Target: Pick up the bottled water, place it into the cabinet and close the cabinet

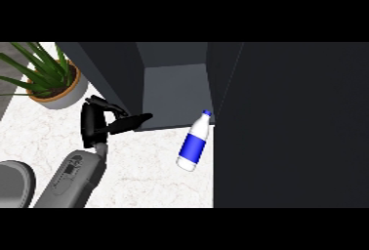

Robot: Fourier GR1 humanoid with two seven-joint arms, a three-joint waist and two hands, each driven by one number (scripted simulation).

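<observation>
A white water bottle (194,143) with a blue label and blue cap lies on the marble counter (144,171), cap pointing up toward the cabinet. The dark cabinet (176,93) stands open at the back, its grey inside showing and its door (104,73) swung out to the right. My left hand (101,122) sits to the left of the bottle, close to the cabinet's left wall, fingers bent and thumb pointing right at the cabinet's floor. It holds nothing. My right hand does not show.
A potted green plant (47,78) stands at the back left. A grey rounded object (14,183) sits at the lower left edge. A large dark panel (296,127) fills the right side of the view.
</observation>
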